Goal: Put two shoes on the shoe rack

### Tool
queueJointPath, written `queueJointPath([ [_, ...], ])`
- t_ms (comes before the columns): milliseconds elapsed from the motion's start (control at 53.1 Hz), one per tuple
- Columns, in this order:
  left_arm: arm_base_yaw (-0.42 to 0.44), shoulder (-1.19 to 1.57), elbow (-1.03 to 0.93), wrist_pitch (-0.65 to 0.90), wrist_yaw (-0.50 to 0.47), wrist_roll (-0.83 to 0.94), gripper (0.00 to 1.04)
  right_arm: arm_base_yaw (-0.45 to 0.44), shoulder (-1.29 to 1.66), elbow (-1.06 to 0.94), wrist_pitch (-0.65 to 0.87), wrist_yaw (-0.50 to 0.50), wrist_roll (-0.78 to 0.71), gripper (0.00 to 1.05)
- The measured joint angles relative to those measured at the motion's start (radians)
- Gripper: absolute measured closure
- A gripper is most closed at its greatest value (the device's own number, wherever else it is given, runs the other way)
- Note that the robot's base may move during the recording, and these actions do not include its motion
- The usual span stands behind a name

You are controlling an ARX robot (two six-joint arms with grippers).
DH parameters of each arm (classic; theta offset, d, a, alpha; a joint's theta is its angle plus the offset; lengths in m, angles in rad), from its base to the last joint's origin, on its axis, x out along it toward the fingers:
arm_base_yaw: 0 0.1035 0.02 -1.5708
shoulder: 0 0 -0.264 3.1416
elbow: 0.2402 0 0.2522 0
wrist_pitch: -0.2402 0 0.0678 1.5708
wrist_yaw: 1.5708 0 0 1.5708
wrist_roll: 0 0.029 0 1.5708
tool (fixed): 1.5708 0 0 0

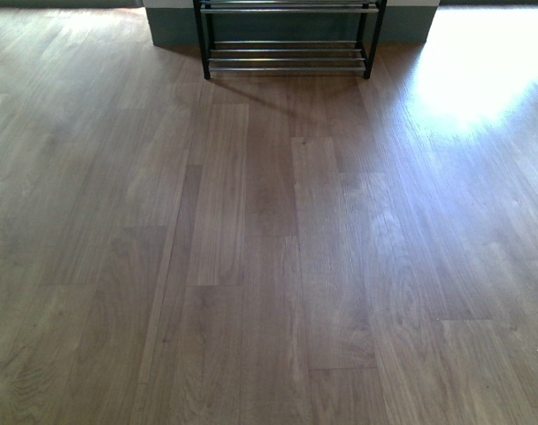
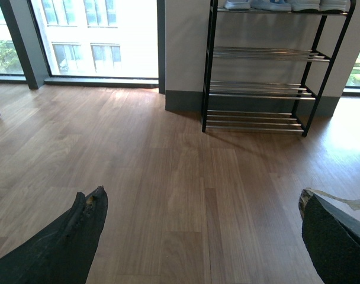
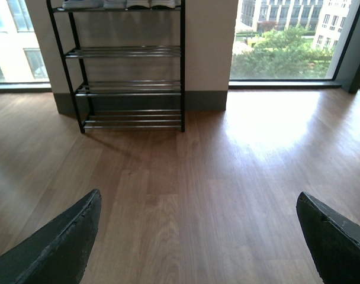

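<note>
The shoe rack (image 1: 287, 55) stands against the far wall, black-framed with chrome rods; the front view shows only its lowest tiers. In the left wrist view the shoe rack (image 2: 260, 89) has a row of white-soled shoes (image 2: 269, 5) on its top shelf, cut off by the picture's edge. The right wrist view shows the same shoe rack (image 3: 129, 89) and shoes (image 3: 127, 3). I cannot tell which of them are the task's two shoes. My left gripper (image 2: 202, 192) is open over bare wood floor. My right gripper (image 3: 198, 194) is open too, holding nothing.
Wood plank floor (image 1: 269, 266) stretches from me to the rack. Behind the rack is a white wall with a grey skirting (image 3: 206, 99). Tall windows (image 2: 97, 35) flank it. A bright sun patch (image 1: 481, 71) lies on the floor at the right.
</note>
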Motion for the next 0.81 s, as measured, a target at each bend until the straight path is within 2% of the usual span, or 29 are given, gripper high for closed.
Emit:
queueJointPath([
  [809, 0.0, 0.0, 0.0, 0.0, 0.0, 0.0, 0.09, 0.0, 0.0, 0.0, 0.0, 0.0, 0.0, 0.09],
])
